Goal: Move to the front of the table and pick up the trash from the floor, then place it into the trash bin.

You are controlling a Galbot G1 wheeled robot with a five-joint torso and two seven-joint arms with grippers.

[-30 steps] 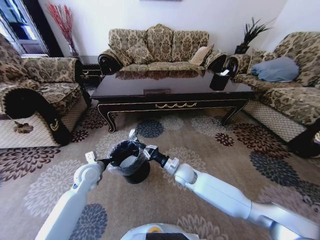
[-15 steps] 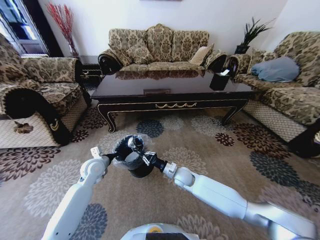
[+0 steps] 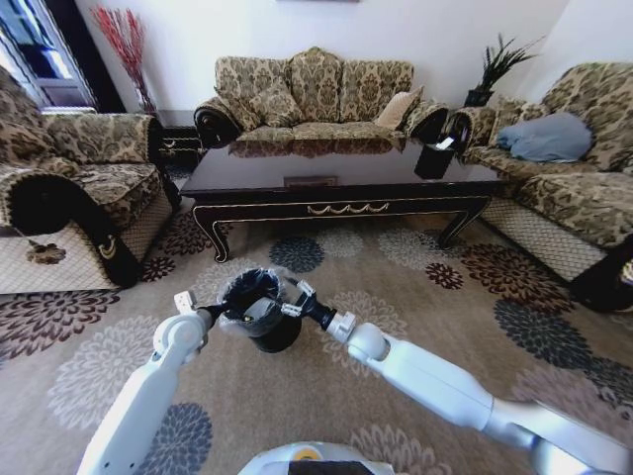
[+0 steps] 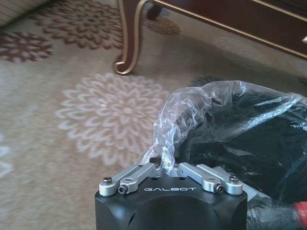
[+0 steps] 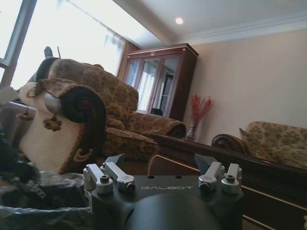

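The small black trash bin point(image 3: 265, 327) with its clear bag liner point(image 4: 192, 110) stands on the carpet in front of the long dark table point(image 3: 336, 168). My left gripper point(image 3: 216, 317) is at the bin's left rim, shut on a bunched fold of the liner point(image 4: 165, 158). My right gripper point(image 3: 286, 300) hovers at the bin's right rim, and the right wrist view shows this right gripper point(image 5: 160, 160) open with nothing between its fingers. The trash shows in the bin; the bin's inside looks dark. A small red spot point(image 4: 301, 211) shows inside the bin, and it is a bottle's cap.
Patterned sofas point(image 3: 312, 94) ring the table on the left, back and right. A black tissue box point(image 3: 435, 158) sits on the table's right end. The flowered carpet point(image 3: 415, 287) lies open between the bin and the table's curved legs point(image 4: 127, 43).
My right gripper dipped toward the bin's mouth, then drew back to its right rim. The left gripper kept its hold on the liner, and the bin shifted slightly with it.
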